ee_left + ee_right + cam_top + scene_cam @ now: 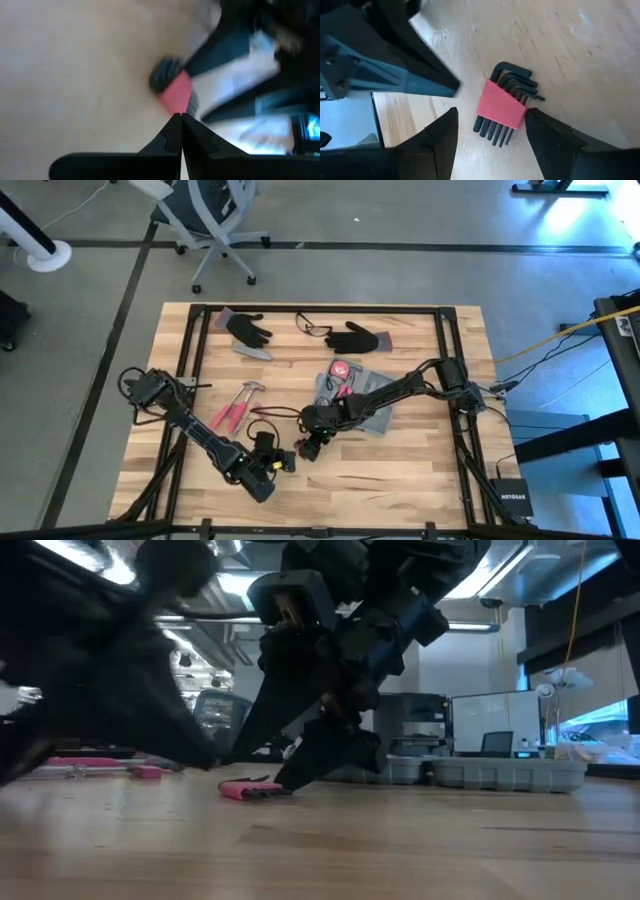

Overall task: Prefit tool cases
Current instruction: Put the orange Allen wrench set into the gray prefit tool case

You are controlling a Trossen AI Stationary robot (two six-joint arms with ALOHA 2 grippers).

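A hex key set [502, 106], black keys in a red holder, lies flat on the wooden table [420, 470]. My right gripper [490, 130] is open, one finger on each side of the set, slanting down from the far right. My left gripper [180, 117] is shut, and its tip stands just short of the red holder [176, 95]. In the right wrist view a gap shows between it and the set. The grey tool case [372, 412] lies open mid-table, partly under my right arm. In the low view the set [250, 788] rests beside my right gripper's fingers [305, 762]. My right gripper has one fingertip [532, 117] right at the red holder's corner [522, 114]. Whether it touches the corner cannot be told. The other finger [445, 130] stands clear of the set, which lies flat on the table.
Red-handled tools [235, 406] lie left of centre. Two black gloves [247, 330] [358, 338] and a pair of glasses [312, 327] lie along the far side. A black frame [448, 330] rims the table. Bare wood shows at the near right.
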